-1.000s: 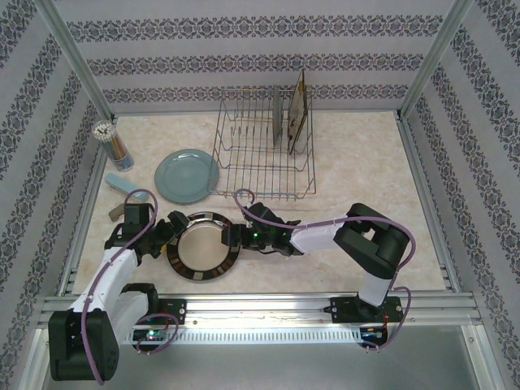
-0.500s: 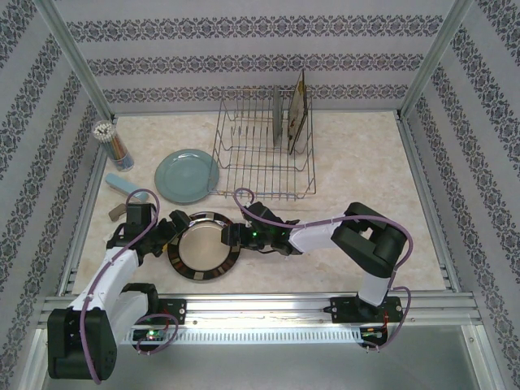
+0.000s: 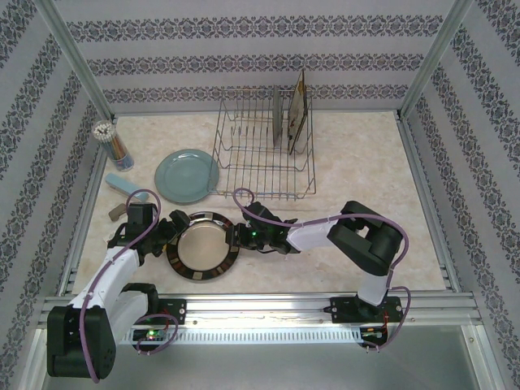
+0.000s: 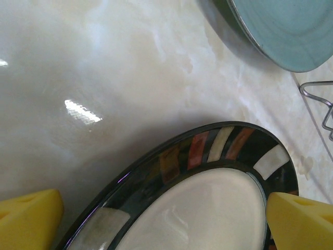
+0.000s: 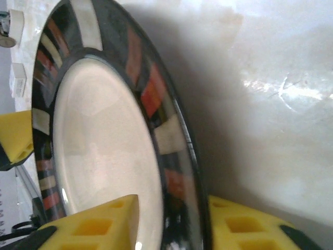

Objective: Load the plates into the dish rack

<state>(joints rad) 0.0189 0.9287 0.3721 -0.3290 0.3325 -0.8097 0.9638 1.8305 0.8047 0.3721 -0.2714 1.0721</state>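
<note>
Reaching low over the table (image 3: 366,162), we are bringing both arms in on the brown plate (image 3: 203,248), which is lying near the front edge between the two claws. We are folding the right arm sharply at its elbow and running the forearm leftward, close to the tabletop, so the right claw (image 3: 236,237) is meeting the plate's right rim. Its yellow fingers (image 5: 99,224) are closing around that rim, one over the pale face and one under the dark edge. We are angling the left arm up from its base and turning the wrist rightward, so the left claw (image 3: 166,231) is facing the plate's left rim. Its fingers (image 4: 28,216) are standing spread wide with the rim's arc between them; we cannot tell whether either is touching it. The blue plate (image 3: 187,175) is lying flat behind, just beside the rack (image 3: 260,193). The floral plate (image 3: 299,110) and the grey plate (image 3: 278,122) are standing upright at the rack's rear right.
</note>
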